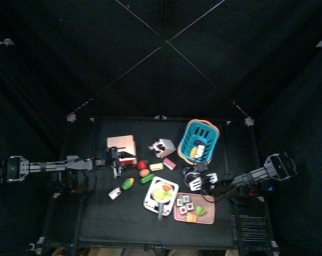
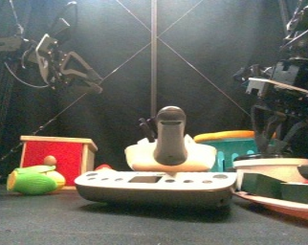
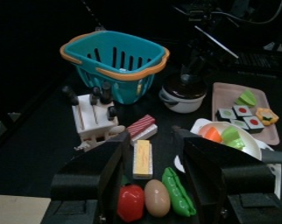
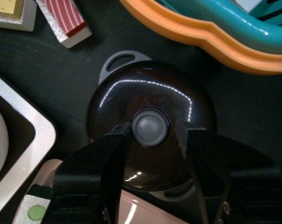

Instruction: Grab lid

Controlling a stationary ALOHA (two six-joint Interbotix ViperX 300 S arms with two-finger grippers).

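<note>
The lid [image 4: 144, 92] is a dark glass dome with a grey knob [image 4: 150, 125], sitting on a small pot next to the teal basket. My right gripper [image 4: 150, 133] hangs tilted over it, open, with one jaw on each side of the knob and a small gap to it. From above, the lid [image 1: 199, 181] lies at the table's right under the right gripper [image 1: 201, 179]. The left wrist view shows the pot and lid [image 3: 182, 98] beneath that arm. My left gripper [image 3: 153, 144] is open over the table's left part [image 1: 120, 160], holding nothing.
A teal basket with an orange rim [image 3: 114, 54] stands behind the pot. Near it lie a frying pan of food on a white toy stove, a pink sushi tray [image 3: 249, 109] and a knife block with black-handled knives [image 3: 95, 114]. Toy tomato, egg and pea pod [image 3: 155, 197] lie below the left gripper.
</note>
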